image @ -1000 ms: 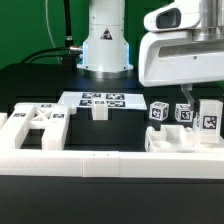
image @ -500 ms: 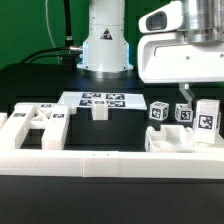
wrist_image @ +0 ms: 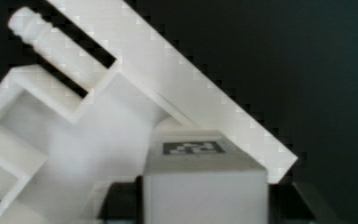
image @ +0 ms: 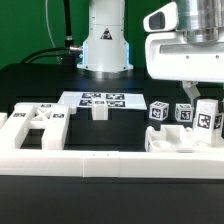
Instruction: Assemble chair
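- Exterior view: the two-finger gripper (image: 201,96) hangs under the big white and grey wrist housing (image: 185,45), at the exterior view's right.
- The jaws are closed on the upper end of a matte white, square-ended plastic post (image: 209,120) with a black-and-white marker tag on its face. This post leans a little, and its lower end is hidden, so I cannot tell if it touches the black table (image: 138,112).
- 2 small white tagged cubes, the middle cube (image: 183,113) and the outer cube (image: 158,112), stand near it toward the exterior view's left, each apart from the other.
- A white plastic part (image: 175,141) with raised walls and notches lies under the post and in front of the cubes.
- A white ladder-shaped frame part (image: 35,125) lies at the exterior view's left, well apart from the post and the cubes.
- The thin flat white marker board (image: 92,99) lies in the middle, before the white robot base (image: 105,45), with a small white block (image: 98,111) at its front edge.
- A long low white border wall (image: 60,165) runs across the front.
- Wrist view: the gripped post (wrist_image: 202,190) fills the lower middle, and its marker tag (wrist_image: 195,148) shows on the upper part.
- Behind it a long white slab (wrist_image: 185,85) runs diagonally, beside a white part with open slots (wrist_image: 51,120). The picture is blurred, so I cannot tell which chair pieces these are.
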`<action>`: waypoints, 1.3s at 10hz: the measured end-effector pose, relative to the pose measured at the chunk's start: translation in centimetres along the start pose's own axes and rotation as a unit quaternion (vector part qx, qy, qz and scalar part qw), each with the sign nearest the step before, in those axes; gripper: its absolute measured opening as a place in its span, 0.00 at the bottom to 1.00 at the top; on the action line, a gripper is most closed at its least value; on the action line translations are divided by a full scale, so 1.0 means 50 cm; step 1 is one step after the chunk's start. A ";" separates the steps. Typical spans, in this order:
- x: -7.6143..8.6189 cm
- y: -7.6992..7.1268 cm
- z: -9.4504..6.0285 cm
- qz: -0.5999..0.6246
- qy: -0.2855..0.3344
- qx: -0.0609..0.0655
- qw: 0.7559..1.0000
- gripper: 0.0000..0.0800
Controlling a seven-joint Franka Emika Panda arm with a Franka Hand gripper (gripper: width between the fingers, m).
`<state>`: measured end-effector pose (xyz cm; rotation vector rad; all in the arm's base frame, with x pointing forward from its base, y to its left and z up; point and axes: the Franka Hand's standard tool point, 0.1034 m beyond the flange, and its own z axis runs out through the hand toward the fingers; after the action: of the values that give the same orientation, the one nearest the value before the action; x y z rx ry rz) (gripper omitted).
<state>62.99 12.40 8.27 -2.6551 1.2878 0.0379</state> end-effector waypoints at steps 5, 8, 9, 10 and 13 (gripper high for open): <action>-0.003 -0.006 0.002 0.232 -0.027 0.029 0.972 0.37; -0.002 -0.005 0.002 0.194 -0.025 0.026 0.980 0.49; 0.000 -0.004 0.001 0.175 -0.026 0.025 0.984 0.69; -0.001 -0.003 0.002 0.165 -0.026 0.025 0.986 0.69; 0.000 -0.003 0.002 0.055 -0.023 0.027 0.998 0.81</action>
<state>63.08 12.51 8.20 -2.5212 1.3976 0.0781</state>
